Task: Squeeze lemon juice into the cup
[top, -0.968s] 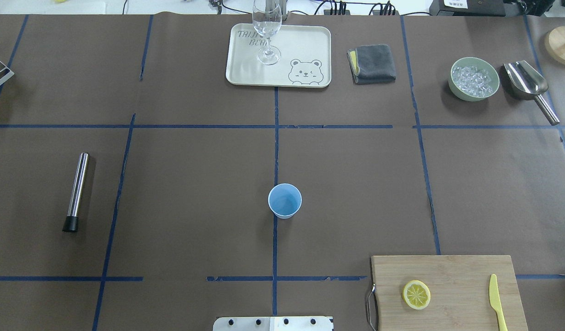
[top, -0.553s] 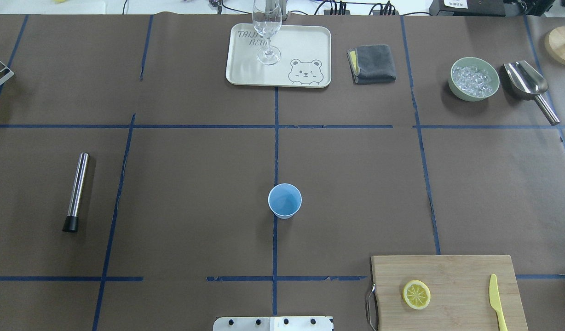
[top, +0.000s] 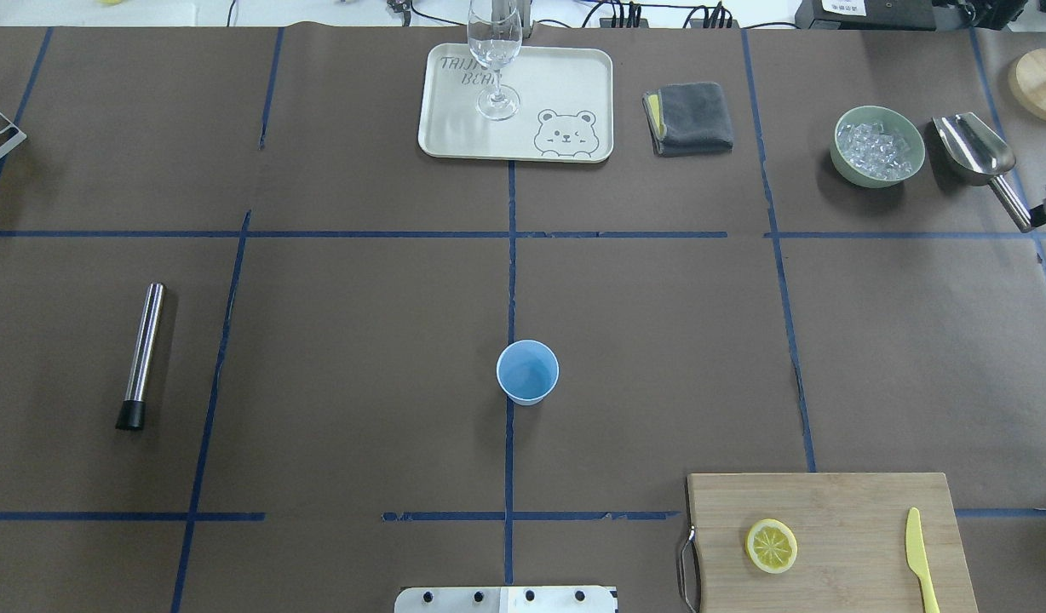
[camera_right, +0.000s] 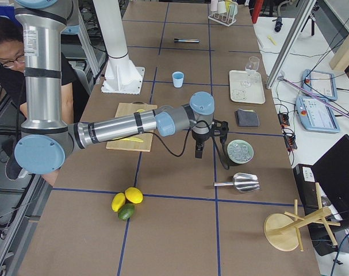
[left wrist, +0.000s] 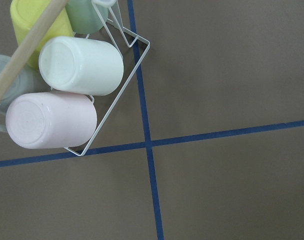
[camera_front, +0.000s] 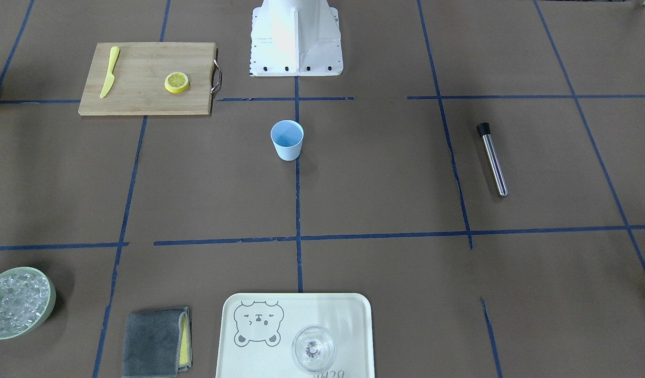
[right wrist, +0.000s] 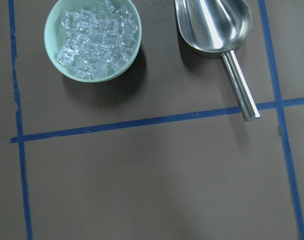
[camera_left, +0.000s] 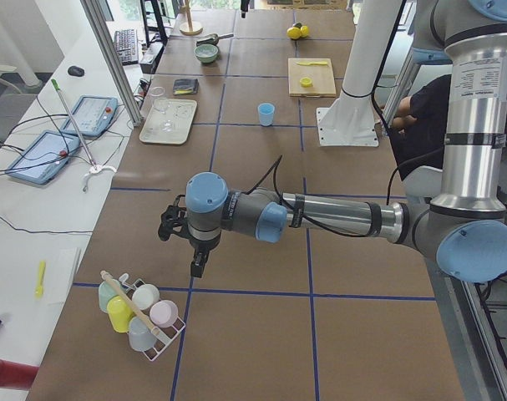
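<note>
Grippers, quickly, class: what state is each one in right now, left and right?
Left gripper: open.
Right gripper: cannot be told; no view shows its fingers clearly.

The jaws of the left tool point(camera_left: 198, 267) are open, but you can't read those of the right tool point(camera_right: 198, 151): both tools show only small in the side views. Overhead, the cutting board point(top: 847, 511) runs off the bottom edge, the glass point(top: 494, 47) off the top.

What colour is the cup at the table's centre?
The cup is pale blue, clearest in the overhead exterior view.
</note>
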{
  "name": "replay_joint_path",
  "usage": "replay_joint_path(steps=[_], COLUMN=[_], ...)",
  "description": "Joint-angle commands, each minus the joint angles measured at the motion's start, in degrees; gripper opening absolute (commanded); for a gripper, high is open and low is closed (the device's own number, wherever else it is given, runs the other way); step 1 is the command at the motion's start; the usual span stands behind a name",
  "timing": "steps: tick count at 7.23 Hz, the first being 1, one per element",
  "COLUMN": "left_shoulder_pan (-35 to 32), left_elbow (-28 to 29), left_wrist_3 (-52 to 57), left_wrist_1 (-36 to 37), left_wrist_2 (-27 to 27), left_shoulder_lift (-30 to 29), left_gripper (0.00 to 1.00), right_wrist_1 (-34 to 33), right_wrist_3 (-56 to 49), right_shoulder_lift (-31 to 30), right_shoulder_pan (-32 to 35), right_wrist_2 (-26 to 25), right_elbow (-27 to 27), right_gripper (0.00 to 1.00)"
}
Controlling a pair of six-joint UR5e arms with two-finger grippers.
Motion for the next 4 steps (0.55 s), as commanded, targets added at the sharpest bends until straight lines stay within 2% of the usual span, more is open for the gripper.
replay_joint_path(steps=[1,2,4], left_shoulder_pan=[0.0,0.0,-0.09], left_elbow=[-0.09,-0.17,-0.26], left_wrist_3=[0.0,0.0,0.0], left_wrist_1=[0.0,0.0,0.0], left_wrist_2=[-0.02,-0.02,-0.02], left_shoulder_lift=[0.12,0.21,0.21], left_gripper=[1.0,1.0,1.0], right_wrist_1=[0.2,0.9,1.08], right_wrist_3=[19.97,26.3,39.57], right_shoulder_lift=[0.74,0.48,-1.01], right_shoulder_pan=[-15.4,-19.2,-34.45], right_wrist_2=[-11.14,-12.74,-23.24], right_elbow=[8.46,11.1,18.57], right_gripper=[1.0,1.0,1.0])
